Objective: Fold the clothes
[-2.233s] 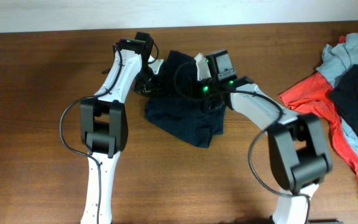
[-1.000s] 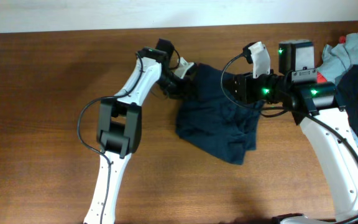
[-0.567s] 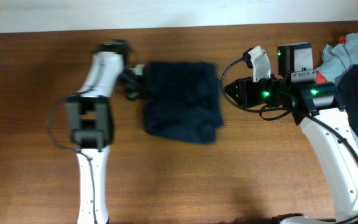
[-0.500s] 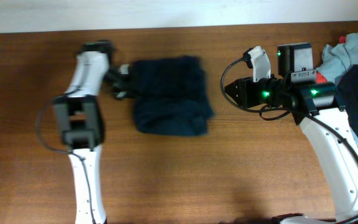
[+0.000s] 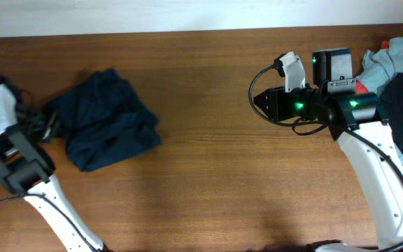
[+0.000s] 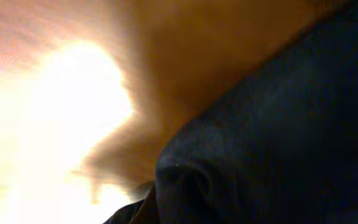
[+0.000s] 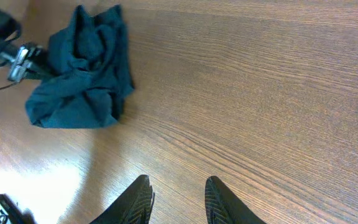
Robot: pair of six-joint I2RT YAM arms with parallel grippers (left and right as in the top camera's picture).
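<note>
The dark navy shorts [image 5: 107, 126] lie bunched on the wooden table at the far left; in the right wrist view these shorts [image 7: 79, 74] sit at the upper left. My left gripper [image 5: 47, 127] is at the shorts' left edge and shut on the cloth. The right wrist view also shows that gripper [image 7: 18, 57] against the cloth's edge. In the left wrist view navy cloth [image 6: 278, 137] fills the right and bottom and hides the fingers. My right gripper [image 5: 255, 101] hovers open and empty over bare wood at centre right, its fingertips [image 7: 143, 190] apart.
A heap of other clothes [image 5: 399, 61], grey, dark and red pieces, lies at the table's right edge behind the right arm. The table's back edge meets a white wall [image 5: 187, 14]. Glare washes out the left of the left wrist view.
The left arm has swept far to the left, dragging the shorts from the middle of the table to the left side, where they are now bunched. The right arm has risen and moved out to the right.
</note>
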